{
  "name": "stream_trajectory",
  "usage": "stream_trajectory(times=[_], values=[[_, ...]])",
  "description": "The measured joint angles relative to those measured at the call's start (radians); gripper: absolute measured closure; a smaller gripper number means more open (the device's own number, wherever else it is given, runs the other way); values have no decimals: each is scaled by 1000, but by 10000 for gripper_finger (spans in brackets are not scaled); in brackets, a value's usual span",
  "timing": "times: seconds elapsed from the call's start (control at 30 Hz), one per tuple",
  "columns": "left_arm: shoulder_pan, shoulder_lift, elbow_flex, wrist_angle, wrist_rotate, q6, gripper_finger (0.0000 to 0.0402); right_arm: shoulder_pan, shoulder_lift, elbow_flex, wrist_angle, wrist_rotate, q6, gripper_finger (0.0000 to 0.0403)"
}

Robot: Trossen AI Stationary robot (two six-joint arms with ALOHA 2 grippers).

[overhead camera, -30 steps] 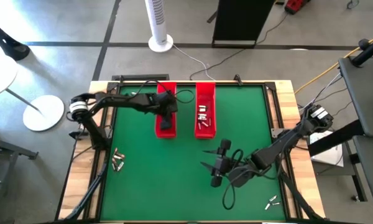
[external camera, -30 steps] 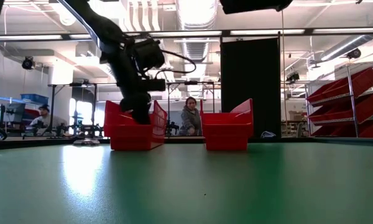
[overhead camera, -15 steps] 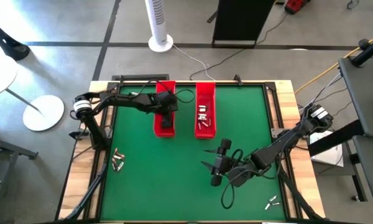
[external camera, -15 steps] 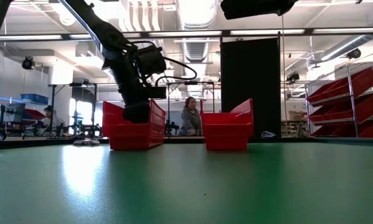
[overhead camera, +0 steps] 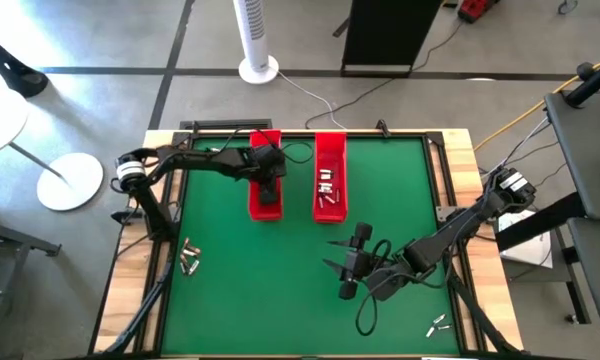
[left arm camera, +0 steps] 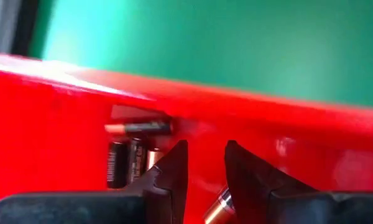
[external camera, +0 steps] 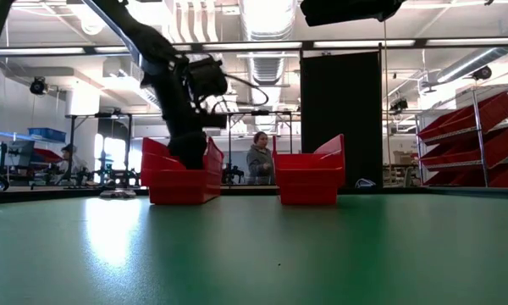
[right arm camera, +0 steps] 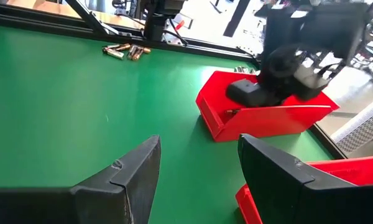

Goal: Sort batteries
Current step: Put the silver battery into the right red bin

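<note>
Grey floor, white tower fan (overhead camera: 255, 35), red shelving bins (external camera: 474, 140) behind.

The high view looks straight down on the whole green table (overhead camera: 280, 290). The low view sits at table height, facing level across to two red trays, one (external camera: 179, 174) at 11 o'clock, and the room behind. The left wrist view is pressed close inside that tray (left arm camera: 62, 118). The right wrist view looks across the table toward it (right arm camera: 267, 118) from farther off.

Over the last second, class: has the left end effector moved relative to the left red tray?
Yes, slightly. In the high view the left end effector has drawn back along the left red tray, away from its near end and toward the table's far edge.
</note>
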Motion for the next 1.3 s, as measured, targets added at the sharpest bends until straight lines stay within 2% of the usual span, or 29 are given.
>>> stream_trajectory(times=[0.33, 0.53, 0.67, 0.8, 0.97, 1.1, 1.17, 1.3], values=[[-33, -167, 162, -261, 13, -75, 315, 0, 0, 0, 1, 0, 0, 193], [-91, -302, 119, -232, 52, -180, 315, 10, 0, 12, 4, 0, -2, 193], [-199, -411, 53, -196, 48, -287, 315, 51, 0, 37, -7, 0, -8, 193], [-403, -528, -48, -34, 52, -408, 315, 102, 1, 48, -5, -1, 8, 193], [-700, -602, -226, 407, -16, -474, 315, 145, 40, 48, 6, -9, 114, 193], [-895, -575, -345, 731, -119, -459, 315, 170, 113, 59, 26, -32, 193, 193], [-965, -545, -379, 842, -166, -452, 315, 183, 149, 90, 13, -66, 251, 193], [-1054, -462, -414, 1009, -214, -446, 315, 205, 198, 205, -214, -187, 438, 193]])
